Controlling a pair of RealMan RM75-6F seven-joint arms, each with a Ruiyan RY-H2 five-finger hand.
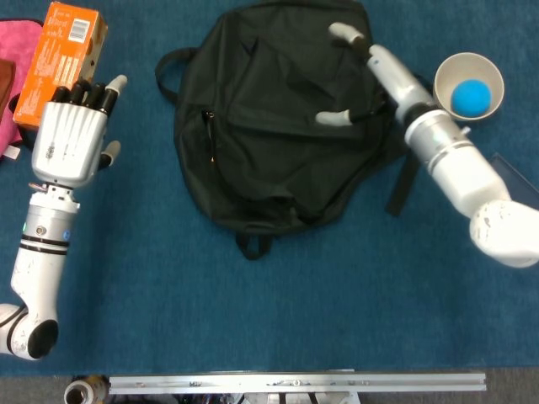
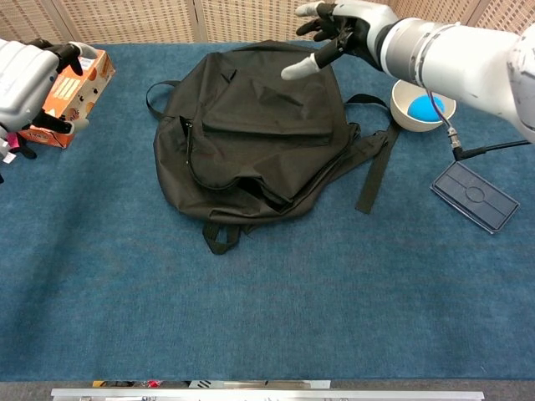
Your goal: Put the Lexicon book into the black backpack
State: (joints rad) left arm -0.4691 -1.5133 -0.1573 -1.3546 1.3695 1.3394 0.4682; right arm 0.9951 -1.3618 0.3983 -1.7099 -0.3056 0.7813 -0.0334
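The black backpack [image 1: 269,126] [image 2: 251,134] lies flat on the blue table, its flap down. The Lexicon book is hidden from both views. My right hand [image 1: 370,71] [image 2: 338,29] hovers over the backpack's upper right part, fingers spread and holding nothing. My left hand [image 1: 72,130] [image 2: 29,71] is far left of the backpack, beside the orange box, fingers extended and empty.
An orange box [image 1: 61,63] [image 2: 71,92] and pink cloth [image 1: 17,50] lie at the far left. A white bowl [image 1: 468,71] with a blue ball [image 1: 470,97] sits right of the backpack. A dark flat case [image 2: 472,196] lies at the right edge.
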